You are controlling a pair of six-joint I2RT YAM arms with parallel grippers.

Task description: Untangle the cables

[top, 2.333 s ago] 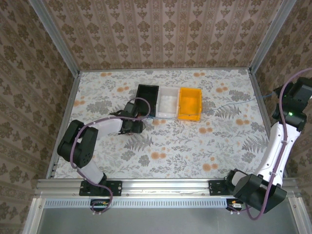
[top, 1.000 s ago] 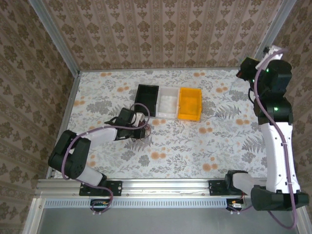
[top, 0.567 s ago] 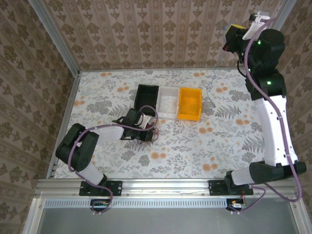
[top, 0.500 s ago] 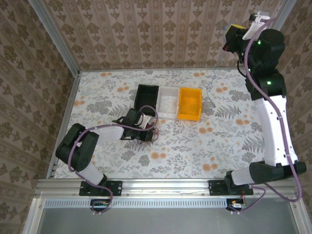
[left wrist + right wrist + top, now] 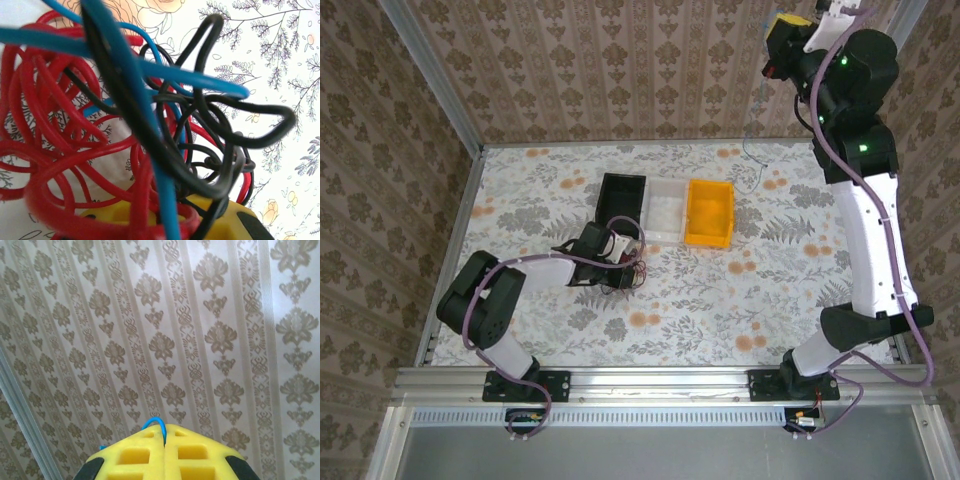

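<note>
Red/black cables point(image 5: 75, 150) clamped in L hand point(image 5: 618, 266); R hand point(image 5: 165, 441) pinches blue cable point(image 5: 156, 422), high by wall point(image 5: 200, 315).

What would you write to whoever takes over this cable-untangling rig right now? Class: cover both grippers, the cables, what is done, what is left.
Left gripper: shut on the cable tangle, low on the table near the black bin.
Right gripper: shut on a blue cable, raised high near the back wall.
Done: the blue cable is lifted; whether it is free of the tangle cannot be told.
Left: red, black and blue strands are knotted together; separate them.
</note>
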